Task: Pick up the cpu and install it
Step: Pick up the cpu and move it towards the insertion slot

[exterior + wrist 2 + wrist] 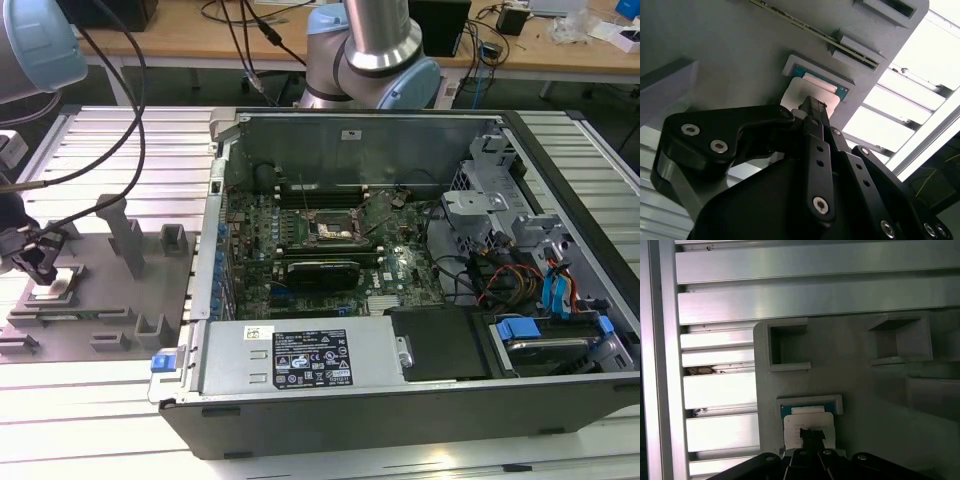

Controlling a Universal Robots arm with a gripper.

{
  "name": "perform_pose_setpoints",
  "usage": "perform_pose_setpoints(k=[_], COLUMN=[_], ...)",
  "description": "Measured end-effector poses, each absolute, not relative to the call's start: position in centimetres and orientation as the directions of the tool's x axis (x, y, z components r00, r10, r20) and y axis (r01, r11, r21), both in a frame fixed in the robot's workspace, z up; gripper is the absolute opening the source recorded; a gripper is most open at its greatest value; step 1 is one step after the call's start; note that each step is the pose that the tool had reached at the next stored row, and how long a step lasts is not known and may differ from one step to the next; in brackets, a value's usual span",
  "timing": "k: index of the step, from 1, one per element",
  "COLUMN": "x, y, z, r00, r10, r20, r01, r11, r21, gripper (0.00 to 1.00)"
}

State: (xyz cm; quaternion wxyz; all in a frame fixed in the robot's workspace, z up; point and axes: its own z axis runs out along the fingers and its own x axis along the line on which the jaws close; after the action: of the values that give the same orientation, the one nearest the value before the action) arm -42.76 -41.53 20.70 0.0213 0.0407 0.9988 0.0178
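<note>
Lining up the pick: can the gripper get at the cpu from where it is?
Probably yes: the gripper sits right over the cpu in the grey tray, with nothing between them.

Tally: one cpu (810, 419), one grey tray (95, 268), one open computer case (400, 425), one motherboard socket (330, 232) inside it, one gripper (45, 268), one slatted metal worktop (90, 430).

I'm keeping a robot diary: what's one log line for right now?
gripper: at cpu | cpu: lying in grey tray | computer case: open
</note>
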Motion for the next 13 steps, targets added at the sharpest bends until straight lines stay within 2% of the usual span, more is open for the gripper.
perform_pose_setpoints(k=[1, 2, 5, 6, 9, 11, 12, 13], x=[-42.76, -42.76, -42.77, -42.76, -42.76, -42.76, -42.76, -42.76], y=[-41.53, -41.53, -41.53, -41.53, -41.53, -41.53, -41.53, -41.53], z=[20.69, 20.7, 20.69, 20.69, 20.68, 20.68, 20.68, 20.68], r00=[-0.996, -0.996, -0.996, -0.996, -0.996, -0.996, -0.996, -0.996], r10=[0.082, 0.082, 0.082, 0.082, 0.082, 0.082, 0.082, 0.082], r20=[-0.041, -0.041, -0.041, -0.041, -0.041, -0.041, -0.041, -0.041], r01=[0.08, 0.081, 0.081, 0.081, 0.081, 0.08, 0.081, 0.081], r11=[0.996, 0.996, 0.996, 0.996, 0.996, 0.996, 0.996, 0.996], r21=[0.037, 0.037, 0.037, 0.037, 0.037, 0.037, 0.037, 0.037], gripper=[0.17, 0.17, 0.36, 0.36, 0.54, 0.54, 0.6, 0.6])
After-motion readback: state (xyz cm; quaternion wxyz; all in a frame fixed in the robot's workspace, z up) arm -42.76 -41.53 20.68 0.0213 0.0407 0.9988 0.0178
